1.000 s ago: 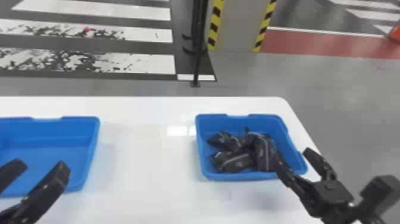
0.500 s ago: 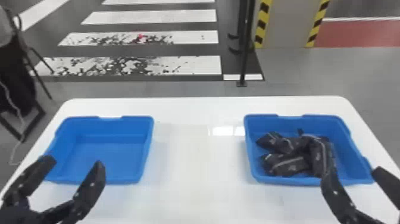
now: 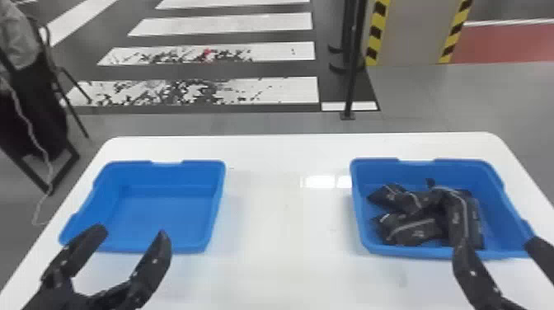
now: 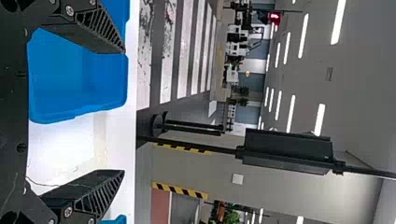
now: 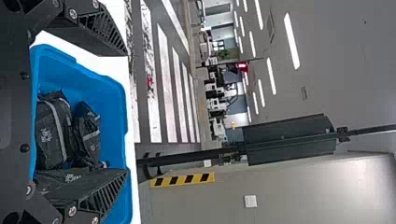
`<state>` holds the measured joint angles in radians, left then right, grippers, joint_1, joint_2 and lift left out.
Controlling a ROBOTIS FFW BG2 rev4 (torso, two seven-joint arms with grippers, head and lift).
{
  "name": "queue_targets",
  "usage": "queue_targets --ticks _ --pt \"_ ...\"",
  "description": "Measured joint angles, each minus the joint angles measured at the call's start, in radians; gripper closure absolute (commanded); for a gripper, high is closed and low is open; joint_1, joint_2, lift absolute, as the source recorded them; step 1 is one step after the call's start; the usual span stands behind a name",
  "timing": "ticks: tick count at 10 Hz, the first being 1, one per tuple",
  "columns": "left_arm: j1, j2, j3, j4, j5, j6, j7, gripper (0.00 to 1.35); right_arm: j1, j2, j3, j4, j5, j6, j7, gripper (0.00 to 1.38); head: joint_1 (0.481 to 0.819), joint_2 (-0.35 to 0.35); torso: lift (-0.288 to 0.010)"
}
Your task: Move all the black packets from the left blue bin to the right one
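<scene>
In the head view, two blue bins sit apart on a white table (image 3: 284,214), and the black packets (image 3: 414,233) lie heaped together in the right blue bin (image 3: 488,181), some overlapping, with a longer one reaching toward the near rim. The left blue bin (image 3: 165,214) shows its bare floor. The left gripper (image 3: 132,231) is at the near side of the left bin, its two black fingers spread wide apart with a gap between the tips. The right gripper (image 3: 496,242) is at the near side of the right bin, its fingers likewise parted; one tip overlaps the near end of the longer packet in this view, and whether they touch cannot be told. The right wrist view shows the same spread, with the packets in the bin beyond the fingers. Past the table, worn white crosswalk stripes (image 3: 264,88) cross the dark floor, a black pole (image 3: 356,66) stands near a pillar (image 3: 412,33) edged with yellow-and-black hazard tape, and a white cable (image 3: 31,132) hangs at the left.
</scene>
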<state>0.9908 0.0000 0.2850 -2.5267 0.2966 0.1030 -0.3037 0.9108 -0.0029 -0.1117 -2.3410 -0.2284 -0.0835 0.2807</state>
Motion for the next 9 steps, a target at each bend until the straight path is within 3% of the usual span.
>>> queue_targets --ticks 9 --pt "0.001 0.0 -0.006 0.0 0.016 0.038 0.0 0.13 0.0 -0.001 0.0 0.006 -0.017 0.001 0.0 0.15 0.695 0.079 -0.154"
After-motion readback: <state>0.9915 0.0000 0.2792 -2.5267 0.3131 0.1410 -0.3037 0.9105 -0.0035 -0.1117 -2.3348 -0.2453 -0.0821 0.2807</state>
